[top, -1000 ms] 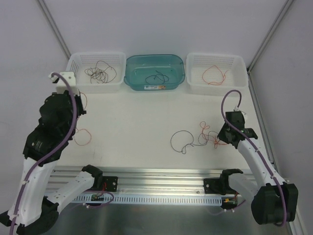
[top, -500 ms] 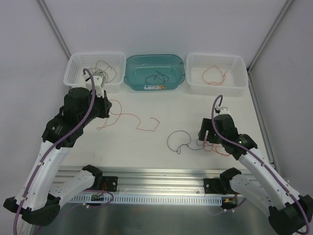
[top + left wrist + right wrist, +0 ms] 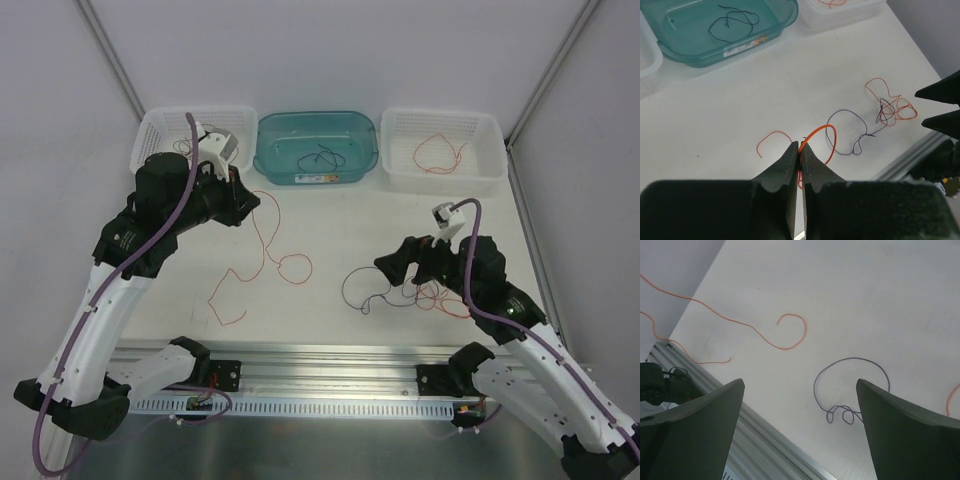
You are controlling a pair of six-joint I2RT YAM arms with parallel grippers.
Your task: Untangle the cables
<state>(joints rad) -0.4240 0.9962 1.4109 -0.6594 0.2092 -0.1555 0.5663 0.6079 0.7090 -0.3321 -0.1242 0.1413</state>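
My left gripper [image 3: 250, 201] is shut on a thin red cable [image 3: 268, 245] and holds it up partway along. The rest trails down to a loop and a loose end on the table. In the left wrist view the orange-red cable [image 3: 826, 131] rises from between the closed fingertips. My right gripper [image 3: 393, 266] stands wide open with nothing in it, above a dark cable [image 3: 345, 285] lying in a loop. That dark cable [image 3: 855, 359] shows between the open fingers. A small red and dark tangle [image 3: 432, 296] lies under the right arm, and the same tangle [image 3: 890, 107] is in the left wrist view.
Three containers line the far edge: a white basket [image 3: 160, 128] with dark cables, a teal bin [image 3: 268, 160] with one dark cable, and a white basket [image 3: 490, 128] with a red cable. An aluminium rail [image 3: 330, 360] runs along the near edge.
My right gripper has opened, let go at the tangle and swung left. My left gripper has moved right and away, carrying the red cable with it.
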